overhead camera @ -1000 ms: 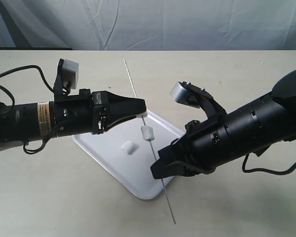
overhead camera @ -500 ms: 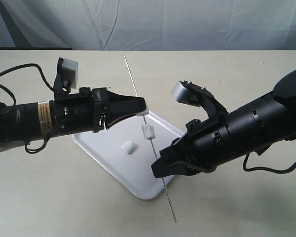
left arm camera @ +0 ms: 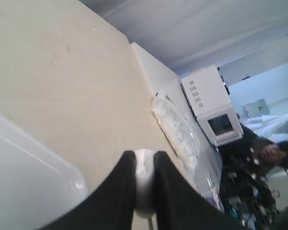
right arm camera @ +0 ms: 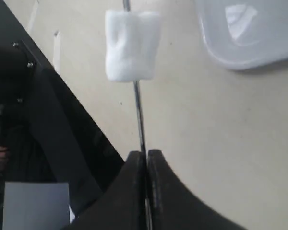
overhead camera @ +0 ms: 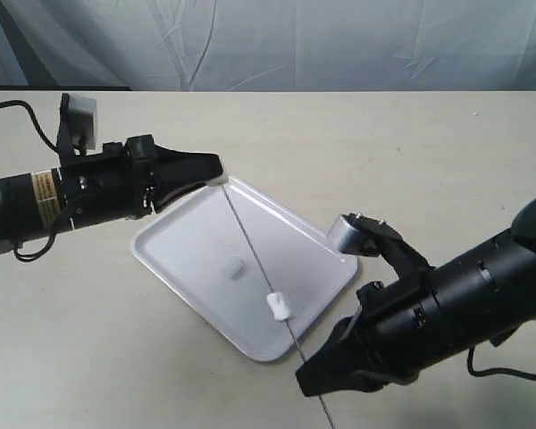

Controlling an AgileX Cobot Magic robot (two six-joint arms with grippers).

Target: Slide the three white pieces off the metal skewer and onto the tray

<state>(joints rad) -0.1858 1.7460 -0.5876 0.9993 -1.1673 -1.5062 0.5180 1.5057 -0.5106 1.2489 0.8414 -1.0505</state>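
Left hand (overhead camera: 216,168), exterior view: fingers together at the tray's (overhead camera: 183,234) 12 o'clock corner, by the far end of the metal skewer (overhead camera: 250,241). Skewer crosses the tray from 12 to 5 o'clock. Threaded white piece (overhead camera: 277,307) sits on it near the 5 o'clock rim. Loose white piece (overhead camera: 233,266) lies about tray centre. Right hand (overhead camera: 305,380) is at 5 o'clock, past the rim, over the surface (overhead camera: 411,152).

Left wrist view: fingers clamped on the pinched white piece (left arm camera: 145,179).

Right wrist view: fingers clamped on the skewer; threaded piece sits apart from them.
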